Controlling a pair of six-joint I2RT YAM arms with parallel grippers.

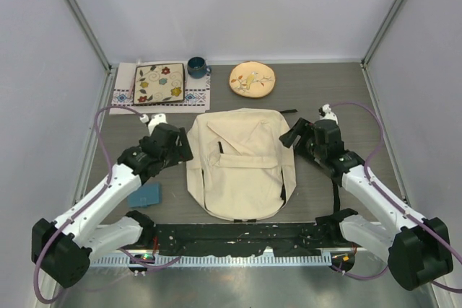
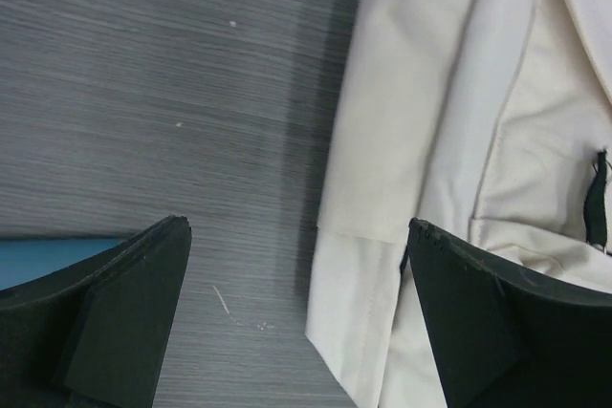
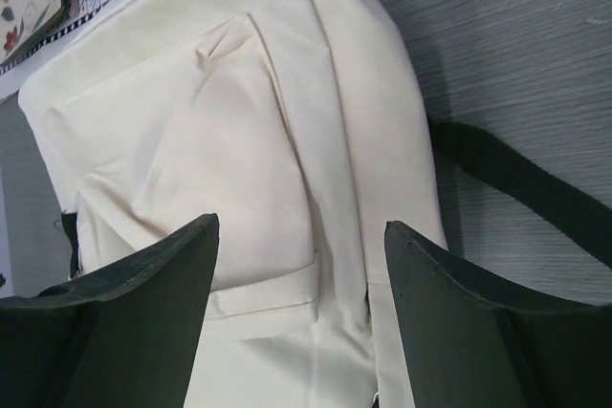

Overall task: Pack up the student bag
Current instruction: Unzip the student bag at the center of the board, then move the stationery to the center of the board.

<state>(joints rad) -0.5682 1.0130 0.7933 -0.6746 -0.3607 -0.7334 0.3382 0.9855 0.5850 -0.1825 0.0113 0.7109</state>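
The student bag (image 1: 240,165) lies flat in the middle of the worktop (image 1: 325,91), its cream fabric creased and its front pocket facing up. A black strap (image 3: 516,179) trails off its right side. The left tool (image 2: 296,228) gapes open at the bag's left edge, and the right tool (image 3: 301,226) hangs open over its right side. Beyond sits a floral plate (image 1: 252,78).

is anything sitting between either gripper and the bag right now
Nothing visible does. The left gripper is open right at the student bag's left edge, and the right gripper is open over its right side; the wrist views show only bag fabric and table between the jaws.
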